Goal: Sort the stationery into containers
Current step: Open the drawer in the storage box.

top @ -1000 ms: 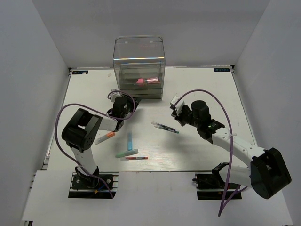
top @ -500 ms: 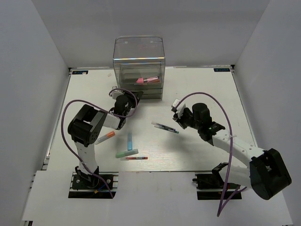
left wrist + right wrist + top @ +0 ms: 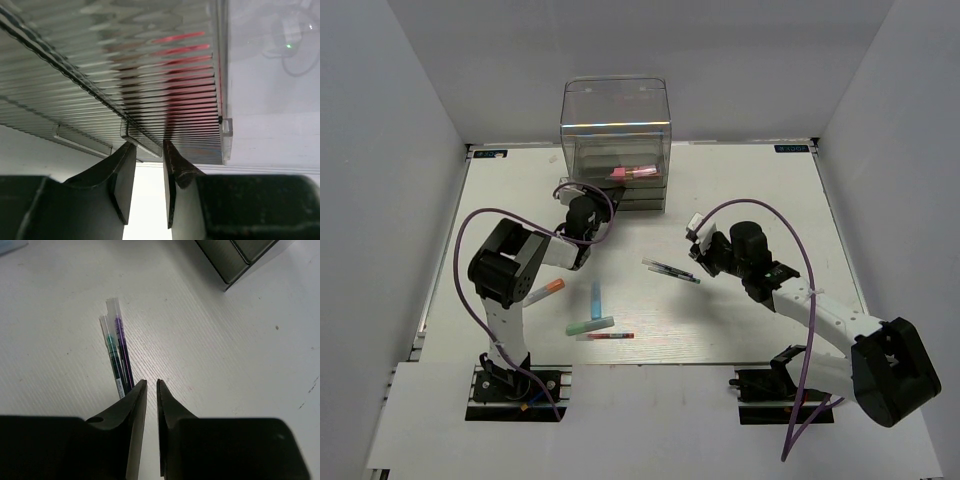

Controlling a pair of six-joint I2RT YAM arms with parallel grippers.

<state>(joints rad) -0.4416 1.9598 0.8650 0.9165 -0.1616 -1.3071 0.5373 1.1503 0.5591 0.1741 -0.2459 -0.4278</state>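
The two thin dark pens point(image 3: 670, 270) lie on the desk point(image 3: 750, 180), and a pink marker point(image 3: 620, 172) is already inside the drawer box point(image 3: 615, 130). The left claw point(image 3: 147, 145) has crept up to the box, half spread around a drawer handle point(image 3: 142, 141), so a pull looks next. The right claw point(image 3: 149, 382), nearly pressed together and empty, hovers near the dark pens, well above the desk

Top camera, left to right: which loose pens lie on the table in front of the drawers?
White marker with orange tip → light blue pen → thin dark pens. The teal-green marker and red pen overlap the blue pen's position, so they are left out.
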